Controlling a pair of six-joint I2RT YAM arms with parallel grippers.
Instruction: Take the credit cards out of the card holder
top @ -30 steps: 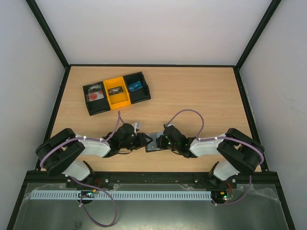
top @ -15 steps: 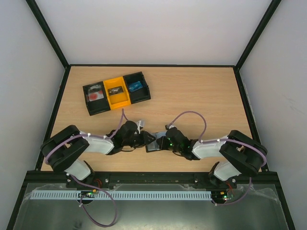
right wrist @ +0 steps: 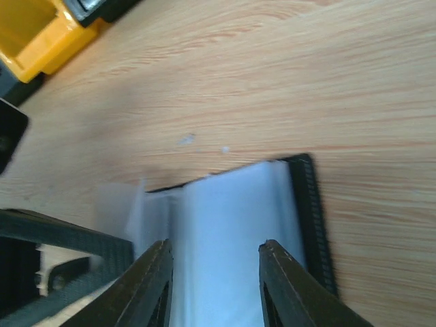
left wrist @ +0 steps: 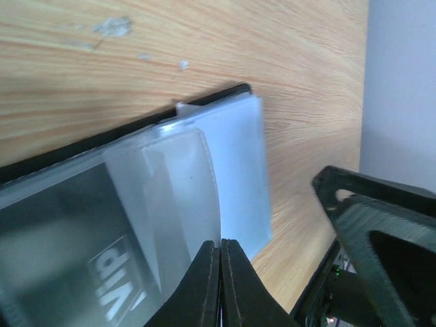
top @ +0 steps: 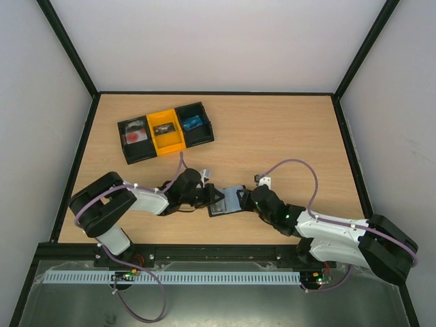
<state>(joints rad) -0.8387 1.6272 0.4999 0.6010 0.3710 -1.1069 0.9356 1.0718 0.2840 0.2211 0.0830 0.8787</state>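
The left end effector (left wrist: 219,244) is pinched shut at the card holder (left wrist: 68,146); the right end effector (right wrist: 214,248) is parted, with the card holder's light blue plastic sleeves (right wrist: 231,225) just ahead.

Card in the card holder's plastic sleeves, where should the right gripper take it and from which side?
Take the card by its edge at the sleeve's opening, coming from the right arm's side. It lies flat and thin, so the open right gripper should probably straddle its width and pull in line with the pocket of the card holder.
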